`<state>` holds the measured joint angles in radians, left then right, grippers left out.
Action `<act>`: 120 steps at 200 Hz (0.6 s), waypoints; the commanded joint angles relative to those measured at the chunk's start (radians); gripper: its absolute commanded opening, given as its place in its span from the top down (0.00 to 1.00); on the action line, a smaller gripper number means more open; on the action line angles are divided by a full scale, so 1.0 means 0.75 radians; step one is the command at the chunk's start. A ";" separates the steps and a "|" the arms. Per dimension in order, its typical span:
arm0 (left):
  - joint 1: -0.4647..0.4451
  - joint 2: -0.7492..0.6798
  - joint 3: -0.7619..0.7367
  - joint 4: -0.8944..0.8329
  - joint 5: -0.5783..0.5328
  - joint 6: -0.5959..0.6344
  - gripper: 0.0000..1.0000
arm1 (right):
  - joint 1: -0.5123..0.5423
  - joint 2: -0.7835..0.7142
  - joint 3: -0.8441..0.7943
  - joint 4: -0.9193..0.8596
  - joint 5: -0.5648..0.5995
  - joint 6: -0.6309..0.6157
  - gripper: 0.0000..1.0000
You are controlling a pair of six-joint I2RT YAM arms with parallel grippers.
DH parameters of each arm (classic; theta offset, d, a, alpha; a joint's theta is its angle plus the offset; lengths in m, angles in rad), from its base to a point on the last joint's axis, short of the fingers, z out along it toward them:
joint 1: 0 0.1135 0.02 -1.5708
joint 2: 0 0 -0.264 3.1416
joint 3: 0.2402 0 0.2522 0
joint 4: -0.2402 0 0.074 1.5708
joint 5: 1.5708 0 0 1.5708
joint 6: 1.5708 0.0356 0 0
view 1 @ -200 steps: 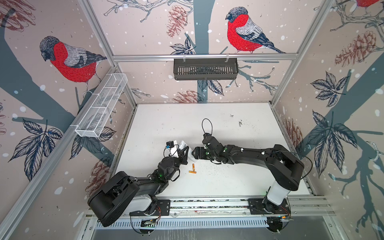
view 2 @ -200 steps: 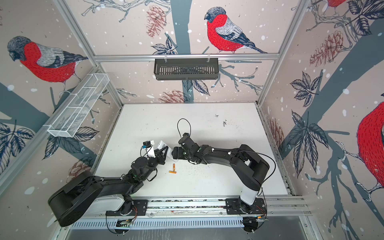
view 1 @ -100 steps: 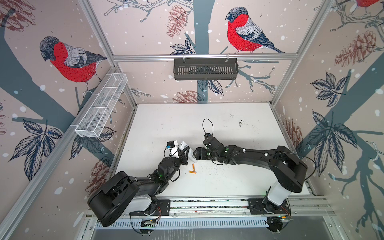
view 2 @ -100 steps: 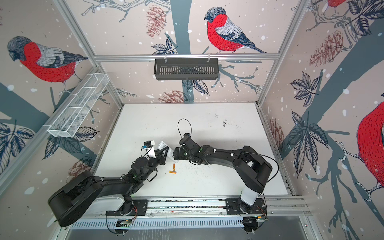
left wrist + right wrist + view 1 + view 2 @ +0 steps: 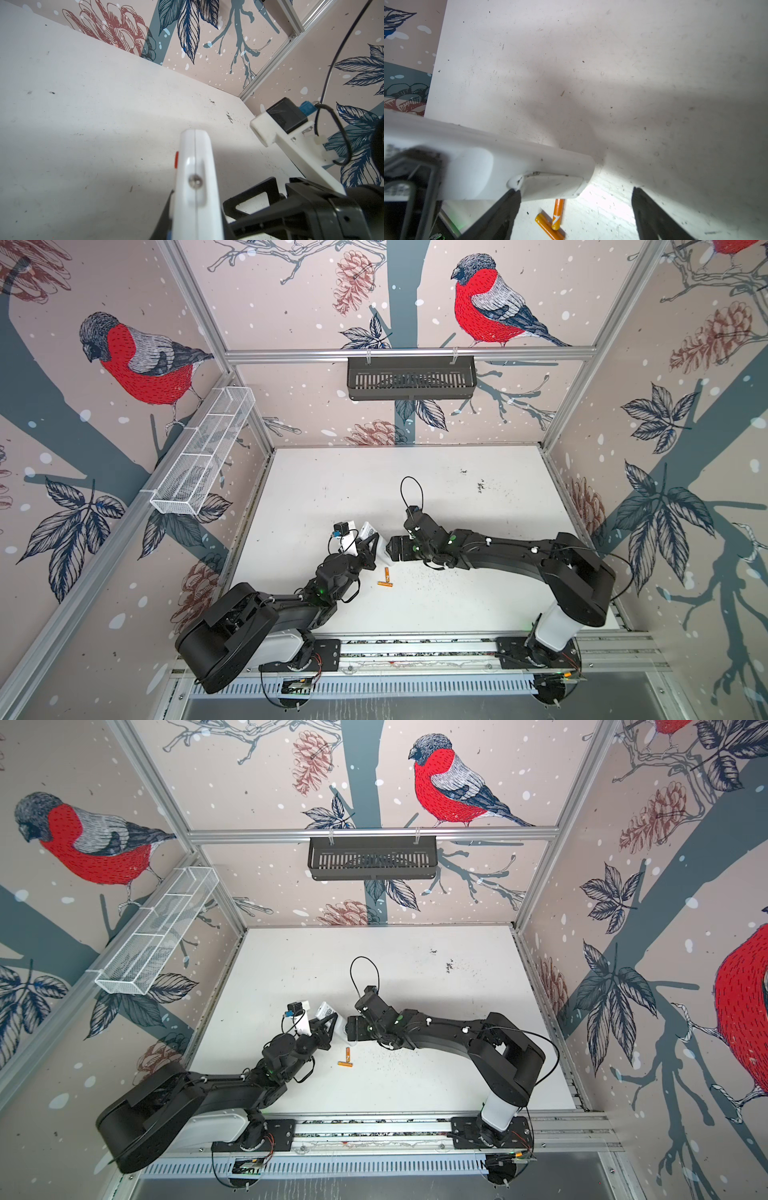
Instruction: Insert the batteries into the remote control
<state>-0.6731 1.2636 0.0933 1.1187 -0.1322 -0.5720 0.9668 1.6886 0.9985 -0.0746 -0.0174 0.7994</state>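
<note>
My left gripper (image 5: 371,544) is shut on the slim white remote control (image 5: 367,530) and holds it tilted above the table (image 5: 457,605). In the left wrist view the remote control (image 5: 195,166) stands edge-on between the jaws of the left gripper (image 5: 195,220). My right gripper (image 5: 390,552) is open at the remote's lower end. In the right wrist view one of the right gripper's (image 5: 575,209) fingers (image 5: 502,212) touches the remote control (image 5: 508,162) beside a flat back panel (image 5: 550,187). Two orange batteries (image 5: 386,577) lie touching on the table in both top views, and the batteries (image 5: 556,218) also show under the remote.
A black slotted basket (image 5: 411,377) hangs on the back wall and a white wire basket (image 5: 203,456) on the left wall. The arms' mounting rail (image 5: 415,649) runs along the front edge. A thin cable loop (image 5: 411,493) rises from the right wrist.
The right gripper's jaws have spread a little wider and its arm has shifted slightly near the remote's end. The left gripper and the batteries have stayed put.
</note>
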 commanded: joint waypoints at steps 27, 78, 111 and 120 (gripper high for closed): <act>-0.001 0.007 0.011 -0.011 0.012 0.015 1.00 | 0.011 -0.026 0.008 -0.028 0.037 -0.049 0.13; 0.002 0.015 0.029 -0.029 0.054 0.023 1.00 | 0.028 -0.113 -0.060 0.059 0.041 -0.185 0.09; 0.001 -0.084 0.078 -0.165 0.136 0.015 1.00 | 0.016 -0.264 -0.179 0.139 0.061 -0.369 0.10; 0.001 -0.124 0.107 -0.244 0.151 0.016 1.00 | 0.014 -0.310 -0.209 0.163 0.050 -0.422 0.10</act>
<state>-0.6731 1.2228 0.1303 1.0363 -0.0772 -0.5690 0.9802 1.5246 0.8841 -0.0303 0.0074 0.6212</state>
